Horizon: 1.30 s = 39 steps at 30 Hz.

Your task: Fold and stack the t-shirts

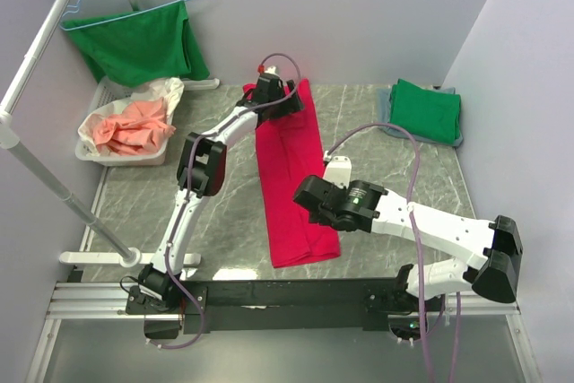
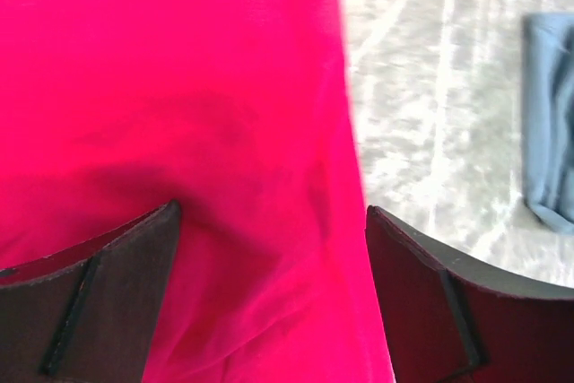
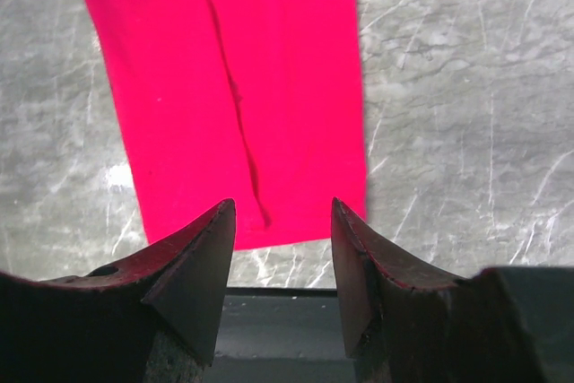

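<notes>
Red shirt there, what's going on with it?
Two robot arms are folding the red shirt, now a long strip. The left pincer hangs open over its far end, the right pincer open at its near end; neither grips it. A folded green shirt lies on a grey shirt at the far right.

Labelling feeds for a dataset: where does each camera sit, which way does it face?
Top external: above, behind the bases, looking down on the table; left arm and right arm show.
Left wrist: on its arm, looks down at the far end of the red t-shirt; own fingers show.
Right wrist: on its arm, looks down at the near end; own fingers show.
All three share the red t-shirt.
</notes>
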### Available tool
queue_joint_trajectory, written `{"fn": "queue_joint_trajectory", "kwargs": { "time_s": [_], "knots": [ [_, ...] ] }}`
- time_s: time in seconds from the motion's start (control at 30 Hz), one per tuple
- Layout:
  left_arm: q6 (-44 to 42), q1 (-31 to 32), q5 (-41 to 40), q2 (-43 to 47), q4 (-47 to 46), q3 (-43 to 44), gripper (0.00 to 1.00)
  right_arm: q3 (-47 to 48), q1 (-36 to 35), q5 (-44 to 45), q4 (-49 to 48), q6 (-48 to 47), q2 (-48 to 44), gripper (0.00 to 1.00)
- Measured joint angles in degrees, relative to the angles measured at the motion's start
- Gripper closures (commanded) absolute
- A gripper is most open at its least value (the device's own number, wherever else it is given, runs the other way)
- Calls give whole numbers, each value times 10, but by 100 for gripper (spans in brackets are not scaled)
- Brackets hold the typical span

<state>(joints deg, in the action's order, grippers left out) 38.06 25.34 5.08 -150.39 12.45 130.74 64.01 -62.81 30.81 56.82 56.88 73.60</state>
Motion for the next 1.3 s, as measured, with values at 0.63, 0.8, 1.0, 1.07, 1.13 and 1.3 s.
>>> {"fn": "queue_joint_trajectory", "kwargs": {
  "time_s": [0.63, 0.8, 1.0, 1.07, 1.13, 1.3],
  "knots": [
    [-39, 7, -95, 330, -88, -265, 15, -158, 169, -66, -150, -55, -36, 52],
    [-3, 21, -137, 437, -29, -395, 18, -212, 189, -116, -233, -82, -26, 54],
    [55, 68, -151, 549, 49, -631, 18, -283, 204, -167, -282, -104, -45, 48],
    [77, 94, -150, 581, 70, -693, 18, -292, 205, -178, -287, -106, -53, 47],
    [98, 120, -149, 613, 84, -743, 18, -298, 205, -188, -294, -108, -62, 46],
    [150, 165, -132, 673, 94, -821, 18, -323, 205, -210, -302, -105, -91, 46]
  ]
}}
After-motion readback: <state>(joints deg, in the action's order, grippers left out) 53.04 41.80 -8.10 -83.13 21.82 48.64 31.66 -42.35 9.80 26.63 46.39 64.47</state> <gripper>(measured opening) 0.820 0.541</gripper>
